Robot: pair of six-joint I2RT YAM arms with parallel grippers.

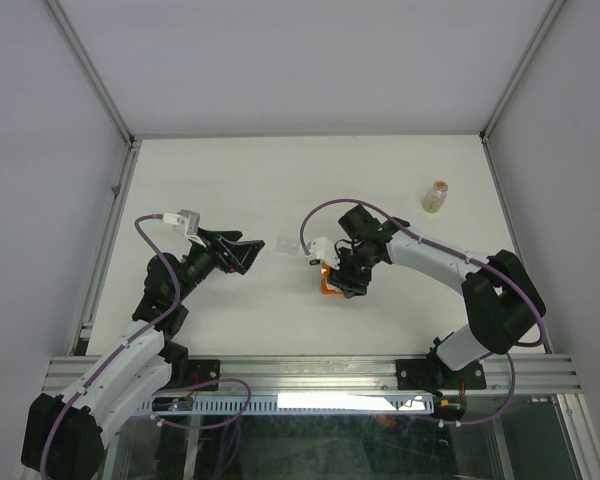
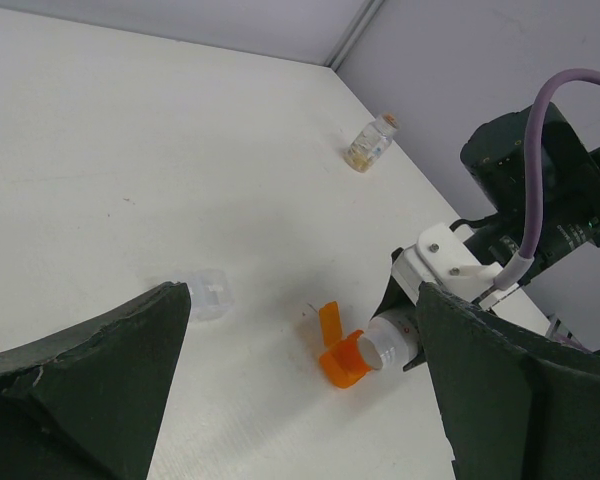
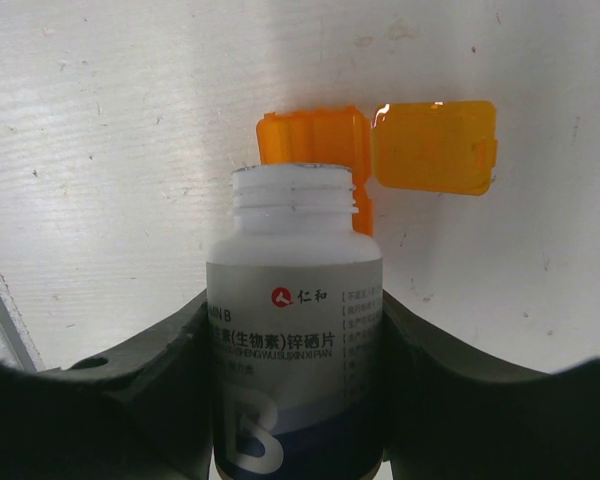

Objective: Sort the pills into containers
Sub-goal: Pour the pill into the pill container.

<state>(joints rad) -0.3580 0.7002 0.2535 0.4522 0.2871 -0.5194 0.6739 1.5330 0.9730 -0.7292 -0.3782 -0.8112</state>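
White bottle (image 3: 295, 270) gripped in the right tool (image 1: 343, 274), mouth tipped toward the orange cup (image 3: 313, 140); left tool (image 1: 250, 254) spread wide.

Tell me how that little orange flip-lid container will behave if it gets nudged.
The orange container looks small and translucent, so it is probably light and would slide on the smooth table. Its open lid sticks out to one side; a push there may spin or tip it. The white bottle in the right hand sits close.

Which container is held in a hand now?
The white bottle, gripped by the right hand; the orange cup and clear vial sit unheld on the table.
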